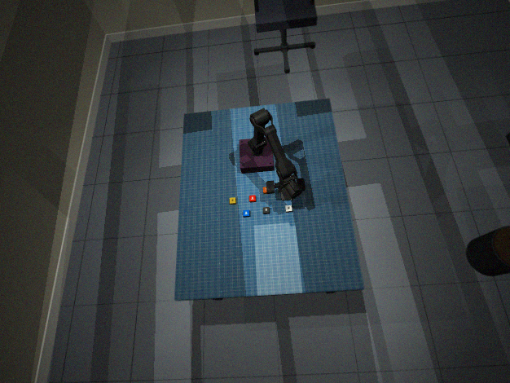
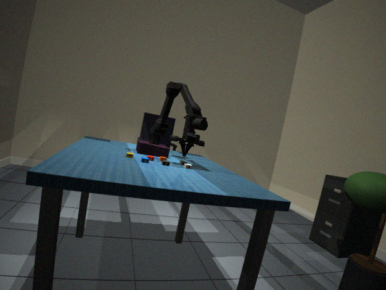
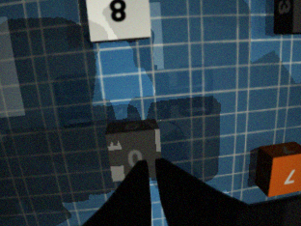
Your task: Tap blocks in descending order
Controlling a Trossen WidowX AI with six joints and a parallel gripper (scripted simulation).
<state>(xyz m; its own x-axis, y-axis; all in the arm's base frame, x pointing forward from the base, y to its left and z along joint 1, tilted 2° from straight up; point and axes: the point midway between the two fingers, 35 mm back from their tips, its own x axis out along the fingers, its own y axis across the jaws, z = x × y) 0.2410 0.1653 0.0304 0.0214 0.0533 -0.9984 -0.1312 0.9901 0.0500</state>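
My gripper (image 2: 184, 155) (image 3: 150, 167) is shut and empty, tips pointing down above the grey block (image 2: 183, 162) (image 3: 126, 143). Its digit looks like a 0, partly covered by the fingertips. The white block (image 1: 288, 208) (image 2: 188, 166) (image 3: 107, 30) shows an 8. The orange block (image 1: 265, 190) (image 2: 163, 158) (image 3: 281, 173) shows a 7. The black block (image 1: 266, 210) (image 2: 166, 163) (image 3: 295, 21) shows a 3. The red block (image 1: 252, 198) (image 2: 150, 158), blue block (image 1: 246, 213) (image 2: 145, 160) and yellow block (image 1: 232, 200) (image 2: 129, 155) have digits too small to read.
The arm stands on a purple base (image 1: 256, 166) (image 2: 152, 147) on the blue table (image 1: 205, 255) (image 2: 102, 169). The blocks lie in front of the base. The arm's shadow falls over the grey block. Off the table are a chair, a cabinet and a potted plant.
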